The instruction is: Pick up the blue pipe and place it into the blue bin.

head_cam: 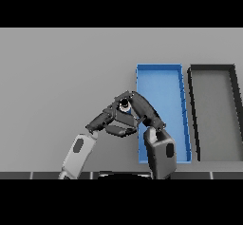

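The blue bin (161, 77) stands right of centre, long side running away from me. My right hand (141, 107) comes up from the lower edge and hovers at the bin's left wall. Its fingers curl round a small round piece with a pale ring end, the pipe (125, 105). Only that end shows; the rest of the pipe is hidden by the fingers, and a bit of blue shows on it. My left hand (105, 119) lies just left of and below it, fingers relaxed and holding nothing, tips close to the right hand.
A dark grey bin (213, 70) of similar size stands directly right of the blue one, close beside it. Bare grey table (61, 77) stretches to the left and back.
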Robot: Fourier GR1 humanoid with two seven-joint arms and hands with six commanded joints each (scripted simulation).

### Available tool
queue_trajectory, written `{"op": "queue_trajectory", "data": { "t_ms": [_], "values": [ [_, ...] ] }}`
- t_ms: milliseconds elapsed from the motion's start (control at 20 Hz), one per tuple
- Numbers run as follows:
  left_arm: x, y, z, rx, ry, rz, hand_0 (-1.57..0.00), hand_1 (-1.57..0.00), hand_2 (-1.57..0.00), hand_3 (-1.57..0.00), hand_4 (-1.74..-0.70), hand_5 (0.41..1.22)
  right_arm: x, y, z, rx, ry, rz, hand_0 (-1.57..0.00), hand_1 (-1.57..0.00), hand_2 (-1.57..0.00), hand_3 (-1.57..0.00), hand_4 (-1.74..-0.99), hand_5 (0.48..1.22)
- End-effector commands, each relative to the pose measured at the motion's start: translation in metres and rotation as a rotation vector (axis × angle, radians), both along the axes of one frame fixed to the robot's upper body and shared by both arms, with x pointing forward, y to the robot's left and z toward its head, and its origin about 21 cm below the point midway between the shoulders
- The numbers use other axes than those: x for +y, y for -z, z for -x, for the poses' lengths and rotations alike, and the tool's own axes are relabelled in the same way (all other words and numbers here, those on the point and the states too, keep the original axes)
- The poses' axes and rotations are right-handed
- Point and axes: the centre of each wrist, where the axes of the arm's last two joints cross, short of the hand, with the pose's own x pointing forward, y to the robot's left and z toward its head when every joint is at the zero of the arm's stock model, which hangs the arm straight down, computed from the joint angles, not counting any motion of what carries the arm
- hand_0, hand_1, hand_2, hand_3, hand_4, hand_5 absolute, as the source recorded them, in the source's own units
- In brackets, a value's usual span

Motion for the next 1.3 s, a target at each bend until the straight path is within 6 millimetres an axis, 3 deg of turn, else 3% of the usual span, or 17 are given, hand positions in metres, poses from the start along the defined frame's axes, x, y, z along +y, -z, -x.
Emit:
{"op": "queue_trajectory", "data": {
  "t_ms": [0, 100, 200, 400, 550, 750, 950, 1250],
  "values": [
    [-0.002, -0.003, -0.001, -0.006, -0.003, 0.003, -0.01, -0.01, -0.01, -0.01, -0.91, 0.456, 0.0, -0.004, -0.004, -0.003, -0.016, -0.028, -1.57, -1.57, -1.57, -1.57, -1.741, 1.221],
    [-0.002, -0.004, 0.001, -0.031, 0.01, 0.037, -0.01, -0.01, -0.01, 0.0, -0.91, 0.445, 0.003, -0.023, -0.018, -0.03, -0.049, -0.083, -1.57, -1.57, -1.57, -1.57, -1.741, 1.221],
    [0.0, -0.005, -0.002, -0.012, -0.005, 0.028, 0.0, 0.0, 0.0, 0.0, -0.91, 0.437, -0.007, -0.046, -0.028, -0.08, -0.048, -0.129, -1.57, -1.57, -1.57, -1.57, -1.741, 1.221],
    [0.005, -0.004, -0.001, 0.01, -0.012, -0.009, 0.0, 0.0, 0.0, 0.0, -0.9, 0.43, -0.052, -0.103, -0.048, -0.205, 0.199, -0.179, -1.57, -1.57, -1.57, -1.57, -1.741, 1.221],
    [0.001, -0.003, -0.001, 0.011, -0.006, -0.01, 0.0, 0.0, 0.0, 0.0, -0.89, 0.421, -0.085, -0.113, -0.063, -0.179, 0.32, -0.182, -1.57, -1.57, -1.57, -1.57, -1.741, 1.221],
    [0.007, -0.004, -0.003, -0.014, -0.012, -0.015, 0.0, 0.0, 0.0, 0.0, -0.88, 0.412, -0.13, -0.103, -0.065, -0.148, 0.463, -0.129, -1.57, -1.57, -1.57, -1.57, -1.741, 1.221],
    [0.007, -0.002, -0.001, -0.017, -0.008, -0.018, 0.0, 0.0, 0.0, 0.0, -0.87, 0.419, -0.162, -0.062, -0.053, -0.037, 0.564, -0.117, -1.57, -1.57, -1.57, -1.57, -1.741, 1.221],
    [0.008, -0.001, 0.003, -0.008, -0.013, -0.007, 0.0, 0.0, 0.0, 0.0, -0.88, 0.423, -0.184, 0.005, -0.019, 0.156, 0.669, -0.092, -1.57, -1.57, -1.57, -1.57, -1.741, 1.221]
  ]
}}
